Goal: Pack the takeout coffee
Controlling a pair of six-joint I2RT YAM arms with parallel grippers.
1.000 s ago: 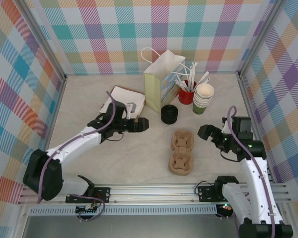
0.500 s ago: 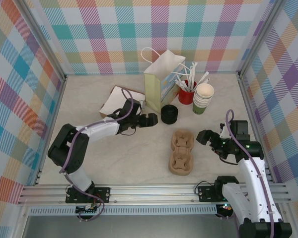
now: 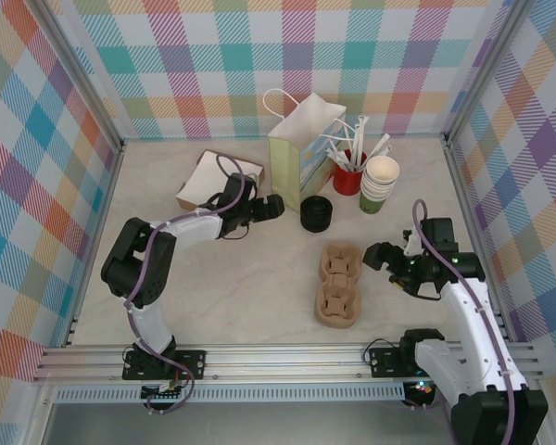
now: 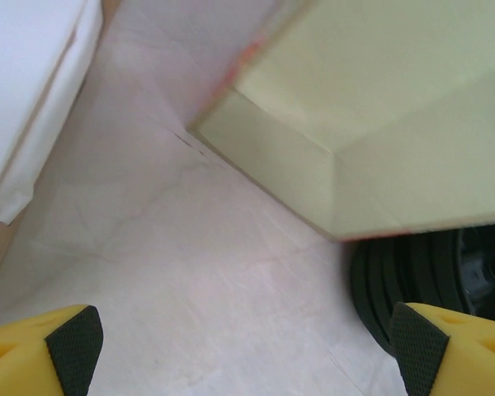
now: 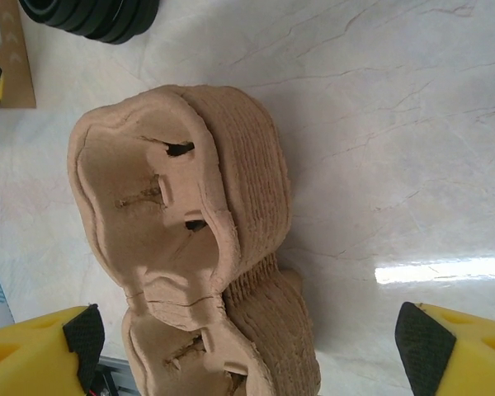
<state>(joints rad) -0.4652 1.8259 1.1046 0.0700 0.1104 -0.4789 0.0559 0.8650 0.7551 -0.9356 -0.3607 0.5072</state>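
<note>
From above, the takeout coffee [image 3: 381, 183] stands upright in the upper right of the worktop [image 3: 250, 297]. It is a stack of cream paper cups with a green one at the bottom, just beside the red cup of straws [image 3: 349, 178] and well apart from both arms. The brown cup carrier [image 3: 338, 284] lies right of centre with its holes facing up and nothing in them. The right gripper [image 3: 379, 256] hangs just beside the carrier's right edge. The left gripper [image 3: 271, 208] sits at the foot of the pale paper bag [image 3: 305, 159], between a white-and-brown box [image 3: 215, 180] and a stack of black lids [image 3: 316, 213]. The wrist cameras make plain what the overhead view leaves vague. The left one looks past two black pads [image 4: 76, 340] set far apart at the lower corners of its frame, with bare worktop between them. That gripper is open and holds nothing, and the bag's bottom corner and the lids are just ahead. The right one shows its pads [image 5: 418, 344] equally wide and open, with the carrier's ribbed pulp and torn slits lying beneath, untouched as far as I can see. The worktop is pale, marbled and glossy, catching a streak of light. Pastel plaid walls [image 3: 167, 65] close it in on three sides, and a metal rail [image 3: 287, 356] runs along the bottom.
</note>
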